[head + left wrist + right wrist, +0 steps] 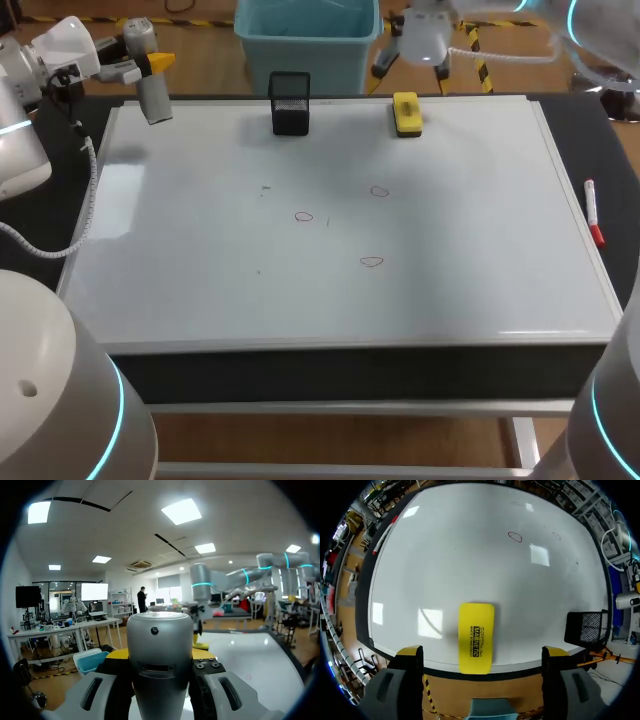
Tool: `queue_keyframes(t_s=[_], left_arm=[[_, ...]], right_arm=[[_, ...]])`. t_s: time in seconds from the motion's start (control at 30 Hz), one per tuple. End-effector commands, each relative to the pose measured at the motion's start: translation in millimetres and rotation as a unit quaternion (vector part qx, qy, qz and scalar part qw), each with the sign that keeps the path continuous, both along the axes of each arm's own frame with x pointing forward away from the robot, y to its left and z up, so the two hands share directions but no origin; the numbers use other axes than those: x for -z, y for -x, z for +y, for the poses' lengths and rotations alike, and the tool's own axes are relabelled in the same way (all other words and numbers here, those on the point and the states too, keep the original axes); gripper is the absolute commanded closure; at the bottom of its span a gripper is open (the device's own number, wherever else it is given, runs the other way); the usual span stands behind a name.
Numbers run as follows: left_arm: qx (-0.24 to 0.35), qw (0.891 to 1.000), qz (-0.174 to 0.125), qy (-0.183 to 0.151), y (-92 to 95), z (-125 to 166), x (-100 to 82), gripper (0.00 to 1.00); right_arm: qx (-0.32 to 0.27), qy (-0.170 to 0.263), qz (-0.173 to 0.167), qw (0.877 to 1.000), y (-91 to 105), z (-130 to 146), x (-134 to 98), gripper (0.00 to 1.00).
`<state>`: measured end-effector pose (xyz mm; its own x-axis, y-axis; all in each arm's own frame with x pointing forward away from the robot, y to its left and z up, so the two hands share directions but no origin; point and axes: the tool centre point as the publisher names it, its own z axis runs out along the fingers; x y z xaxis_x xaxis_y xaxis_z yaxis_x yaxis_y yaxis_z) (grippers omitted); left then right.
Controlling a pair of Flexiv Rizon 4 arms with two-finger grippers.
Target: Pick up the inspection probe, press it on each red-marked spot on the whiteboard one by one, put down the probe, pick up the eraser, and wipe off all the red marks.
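1. The left gripper is up over the whiteboard's 10 o'clock corner. Its jaws are clamped on the inspection probe, a grey cylinder that hangs clear of the board.
2. In the left wrist view the probe fills the space between the two fingers, and their yellow tips just peek out on either side of it.
3. The right gripper is over the far edge at about 1 o'clock, above the yellow eraser. Its jaws are spread wide on both sides of the eraser and neither finger touches it.
4. The eraser lies flat on the board, right at that far edge.
5. A black mesh holder stands at about 11 o'clock, well apart from the eraser.
6. Three small red marks sit near the board's middle: one centre-left, one toward 1 o'clock and one toward 5 o'clock.
7. A red marker lies on the black table just off the board's 3 o'clock edge.
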<state>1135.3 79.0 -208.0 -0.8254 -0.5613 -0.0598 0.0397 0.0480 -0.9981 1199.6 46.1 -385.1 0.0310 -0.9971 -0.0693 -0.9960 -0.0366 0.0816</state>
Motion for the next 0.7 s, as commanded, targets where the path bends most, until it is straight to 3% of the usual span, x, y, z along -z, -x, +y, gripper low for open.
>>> queue_keyframes(t_s=[0.03,0.3,0.7], left_arm=[[-0.001,1.000,-0.001,0.000,0.0,-0.2,-0.5,1.00],[-0.001,1.000,-0.001,0.000,0.0,-0.2,-0.5,1.00],[-0.001,1.000,-0.001,0.000,0.0,-0.2,-0.5,1.00]], right_arm=[[-0.004,0.003,0.053,0.999,-6.1,2.1,9.5,0.00],[0.004,0.005,0.068,0.998,2.1,1.8,26.9,0.00],[0.017,0.007,0.068,0.998,11.0,-1.1,34.5,0.00]])
